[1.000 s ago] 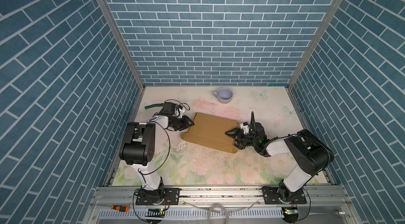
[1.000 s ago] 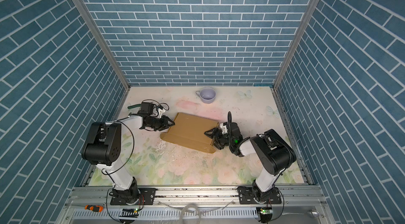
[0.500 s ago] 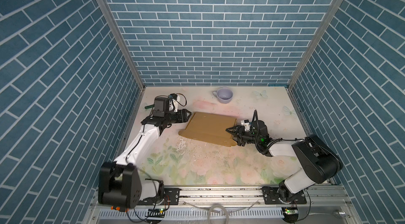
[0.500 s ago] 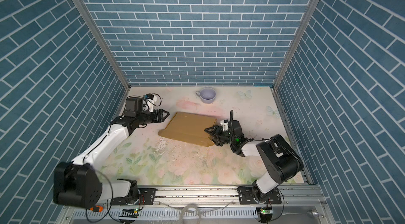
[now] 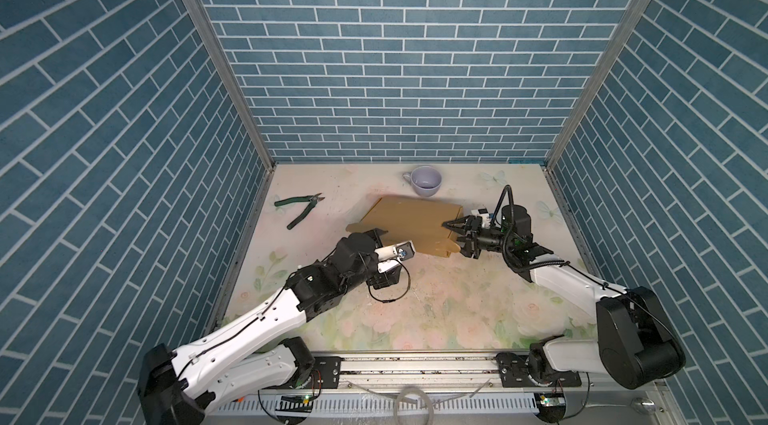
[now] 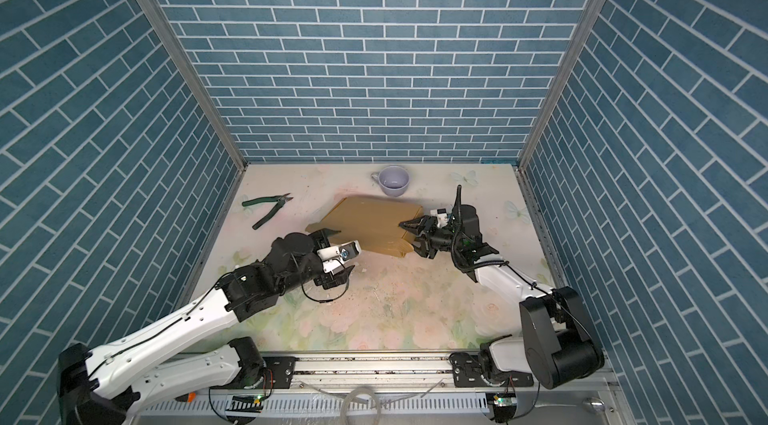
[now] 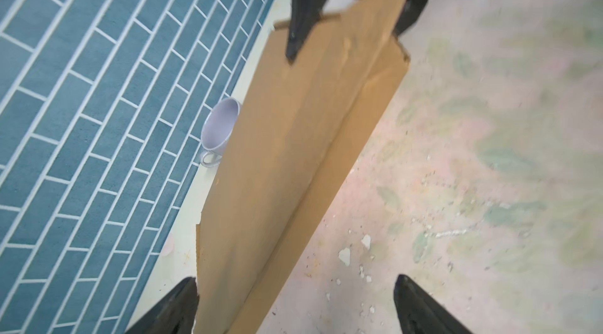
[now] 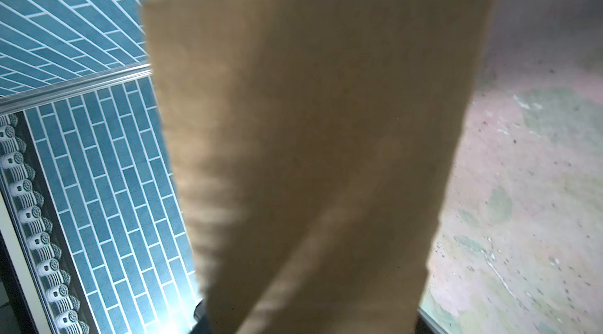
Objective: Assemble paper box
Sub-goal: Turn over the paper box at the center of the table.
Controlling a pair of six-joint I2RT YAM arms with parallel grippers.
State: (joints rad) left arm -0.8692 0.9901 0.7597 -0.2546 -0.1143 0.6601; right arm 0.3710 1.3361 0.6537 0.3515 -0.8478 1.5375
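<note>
Assembling the paper box [image 5: 409, 221], raised off the counter centre-far: body looks folded, right flap seemingly untucked. My left gripper [image 7: 297, 283] is spread wide at its left corner; my right gripper [image 5: 455, 234] straddles that flap, grip unclear.

Both top views: bright, even, diffuse light from above. Faint soft-edged shadows lie on the counter [image 5: 415, 319]. Straight lines of the wall tiles [image 5: 374, 70] bow toward the frame edges.
Left wrist view: well lit, paper box [image 7: 293, 152] fairly sharp, counter smeared away from it.
Right wrist view: dim. Paper box [image 8: 310, 152] backlit and heavily blurred, with a white glare patch beside it.
</note>
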